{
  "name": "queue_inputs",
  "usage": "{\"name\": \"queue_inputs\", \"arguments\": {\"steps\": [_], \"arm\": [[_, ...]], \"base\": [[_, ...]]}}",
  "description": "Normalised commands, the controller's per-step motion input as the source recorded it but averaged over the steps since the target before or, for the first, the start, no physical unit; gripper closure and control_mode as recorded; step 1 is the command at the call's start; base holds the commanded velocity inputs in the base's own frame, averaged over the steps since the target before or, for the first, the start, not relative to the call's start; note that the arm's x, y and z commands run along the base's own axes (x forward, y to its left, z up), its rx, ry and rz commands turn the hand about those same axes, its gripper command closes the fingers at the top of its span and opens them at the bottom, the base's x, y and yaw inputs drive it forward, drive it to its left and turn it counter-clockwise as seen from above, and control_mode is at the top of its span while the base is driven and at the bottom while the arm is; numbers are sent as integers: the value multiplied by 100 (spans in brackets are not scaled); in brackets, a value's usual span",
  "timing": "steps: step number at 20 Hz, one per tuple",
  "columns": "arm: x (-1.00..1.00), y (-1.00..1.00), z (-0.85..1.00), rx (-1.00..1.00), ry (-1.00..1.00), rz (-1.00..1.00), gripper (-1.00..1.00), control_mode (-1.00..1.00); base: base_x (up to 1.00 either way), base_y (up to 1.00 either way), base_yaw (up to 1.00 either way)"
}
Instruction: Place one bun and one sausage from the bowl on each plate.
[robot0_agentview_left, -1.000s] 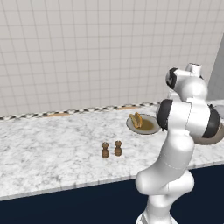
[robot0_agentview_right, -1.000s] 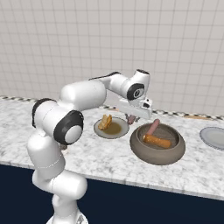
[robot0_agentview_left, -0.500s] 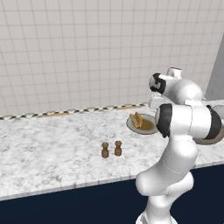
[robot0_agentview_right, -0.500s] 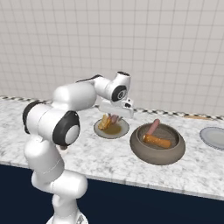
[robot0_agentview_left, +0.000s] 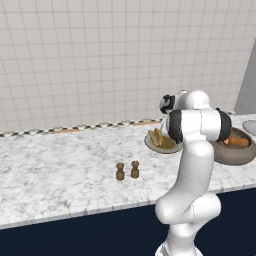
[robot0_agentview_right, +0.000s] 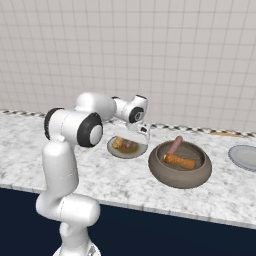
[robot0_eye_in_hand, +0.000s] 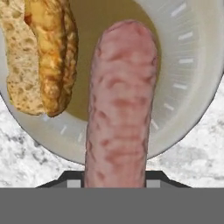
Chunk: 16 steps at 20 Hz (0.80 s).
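Note:
My gripper (robot0_eye_in_hand: 114, 177) is shut on a pink sausage (robot0_eye_in_hand: 120, 100), which hangs just above the grey-rimmed plate (robot0_eye_in_hand: 188, 65) with the brown-olive centre. A toasted bun (robot0_eye_in_hand: 43, 52) lies on that plate beside the sausage. From the right base view the gripper (robot0_agentview_right: 134, 137) hovers over this plate (robot0_agentview_right: 116, 148), left of the big grey-brown bowl (robot0_agentview_right: 172, 175). The bowl holds another sausage (robot0_agentview_right: 175, 145) and a bun (robot0_agentview_right: 179, 161). The pale grey plate (robot0_agentview_right: 243, 157) sits at the far right. In the left base view the plate (robot0_agentview_left: 162, 145) with its bun (robot0_agentview_left: 156, 136) shows beside my arm.
Two small brown shakers (robot0_agentview_left: 127, 170) stand on the marble counter (robot0_agentview_left: 60, 175) left of the plate. A tiled wall runs behind the counter. The counter's front edge drops to a dark cabinet face.
My arm has swung left from above the bowl to over the brown-centred plate, carrying the sausage and coming lower. The bun, bowl and plates have stayed put.

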Motion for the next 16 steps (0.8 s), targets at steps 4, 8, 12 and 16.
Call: {"name": "queue_inputs", "arguments": {"steps": [4,8,12,16], "arm": [[77,-3,-41,1,0,0,100,-100],[44,-7,-61,0,0,0,100,-100],[16,-4,-51,0,0,0,100,-100],[1,0,-7,0,0,0,-100,-100]], "base": [[0,0,0],[0,0,0],[0,0,0],[0,0,0]]}}
